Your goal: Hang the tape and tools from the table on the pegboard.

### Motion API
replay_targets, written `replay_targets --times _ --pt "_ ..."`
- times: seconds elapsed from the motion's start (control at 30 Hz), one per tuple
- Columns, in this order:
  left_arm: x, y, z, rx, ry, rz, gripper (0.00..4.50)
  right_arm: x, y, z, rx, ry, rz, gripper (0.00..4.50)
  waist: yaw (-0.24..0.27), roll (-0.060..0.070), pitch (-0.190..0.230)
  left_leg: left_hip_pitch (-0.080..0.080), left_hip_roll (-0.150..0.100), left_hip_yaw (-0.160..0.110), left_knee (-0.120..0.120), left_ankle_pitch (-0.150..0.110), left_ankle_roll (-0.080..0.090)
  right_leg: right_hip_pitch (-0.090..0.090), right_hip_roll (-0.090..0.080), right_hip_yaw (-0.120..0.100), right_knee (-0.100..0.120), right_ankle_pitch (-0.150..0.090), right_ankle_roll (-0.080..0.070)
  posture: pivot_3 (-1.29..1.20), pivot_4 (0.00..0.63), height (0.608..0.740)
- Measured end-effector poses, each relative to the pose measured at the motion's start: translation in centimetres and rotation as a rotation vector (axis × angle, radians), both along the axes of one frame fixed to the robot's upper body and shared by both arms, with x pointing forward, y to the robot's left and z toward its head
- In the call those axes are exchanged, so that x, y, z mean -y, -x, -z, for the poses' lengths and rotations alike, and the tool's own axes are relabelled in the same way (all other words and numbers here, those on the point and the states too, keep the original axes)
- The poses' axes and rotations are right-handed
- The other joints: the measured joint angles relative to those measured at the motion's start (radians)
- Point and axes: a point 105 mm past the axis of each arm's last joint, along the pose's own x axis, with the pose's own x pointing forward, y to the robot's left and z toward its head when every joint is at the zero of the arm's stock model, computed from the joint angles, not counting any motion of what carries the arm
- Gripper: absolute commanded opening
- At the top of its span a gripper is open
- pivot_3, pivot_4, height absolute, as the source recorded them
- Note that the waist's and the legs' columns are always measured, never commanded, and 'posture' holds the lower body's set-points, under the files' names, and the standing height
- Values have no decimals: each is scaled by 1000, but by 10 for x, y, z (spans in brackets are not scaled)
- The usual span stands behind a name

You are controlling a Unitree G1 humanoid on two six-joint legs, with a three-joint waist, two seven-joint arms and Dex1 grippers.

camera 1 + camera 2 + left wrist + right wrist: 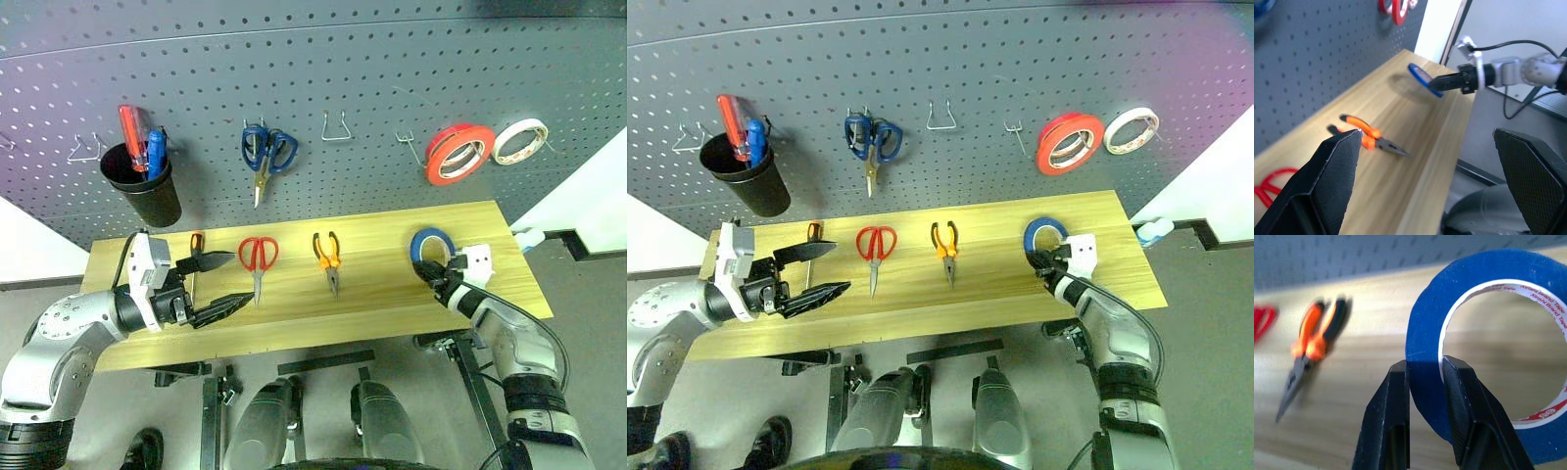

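Observation:
My right gripper (1425, 374) is shut on the wall of the blue tape (1422, 328), holding the roll tilted over the right part of the wooden table (392, 294). On the table lie the orange-and-black pliers (327, 257) and the red-handled scissors (258, 255). The screwdriver (197, 243) lies further left and is partly hidden behind my left gripper (241, 277). That gripper hovers open and empty over the table's left part, pointing across toward the right. The grey pegboard (372, 69) rises behind the table.
On the pegboard hang a black cup (145, 186) with red and blue handles in it, blue-handled scissors (266, 152), a red-orange roll (458, 153) and a white roll (519, 140). Bare hooks (336, 127) stand between the scissors and the rolls.

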Motion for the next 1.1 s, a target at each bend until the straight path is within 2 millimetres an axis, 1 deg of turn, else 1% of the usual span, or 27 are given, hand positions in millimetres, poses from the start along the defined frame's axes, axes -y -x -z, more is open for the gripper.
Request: replay_targets --times 0.07,0.17,0.27,0.4,0.53,0.63,0.77,0.97,1.1 --pt "-1 -2 -1 8 -1 -2 4500 3 3 -12 49 -14 23 639 -3 0 -5 0 0 0 0 0 0 0 0 0 0 0 0 -66 110 723" --pt "-2 -5 -1 8 3 -8 4500 3 4 -18 80 -39 41 639 -7 0 -18 0 0 0 0 1 -1 0 0 0 1 0 0 -76 92 723" --pt "-2 -9 -1 19 6 -10 4500 -2 6 -24 117 -51 41 639 -6 1 -34 0 0 0 1 1 -1 0 0 0 2 0 0 -85 77 723" --pt "4 -10 2 17 14 8 4500 -12 7 -39 193 -78 20 639 -6 0 -56 0 0 0 1 1 -2 0 1 0 3 0 0 -90 57 723" --pt "5 -13 -3 38 17 13 4500 -16 7 -52 257 -83 -1 639 -7 1 -79 1 0 0 2 2 -3 -1 1 1 6 0 0 -92 39 723" --pt "5 -13 -4 46 17 14 4500 -19 7 -57 284 -86 -19 639 -7 0 -91 1 0 0 2 2 -4 -1 1 1 8 0 0 -88 29 723" --pt "5 -13 -4 49 18 10 4500 -29 2 -67 318 -87 -59 639 -9 1 -105 2 1 1 3 3 -4 -1 2 2 10 0 0 -80 23 723" --pt "5 -14 -4 56 27 1 4500 -52 -8 -84 379 -70 -150 639 -8 1 -124 3 1 0 3 4 -5 -2 2 3 11 0 0 -51 13 723" --pt "4 -15 -4 58 35 -7 4500 -62 -21 -95 413 -58 -185 639 -7 0 -134 3 1 0 4 4 -5 -2 3 3 11 0 0 -32 10 723"
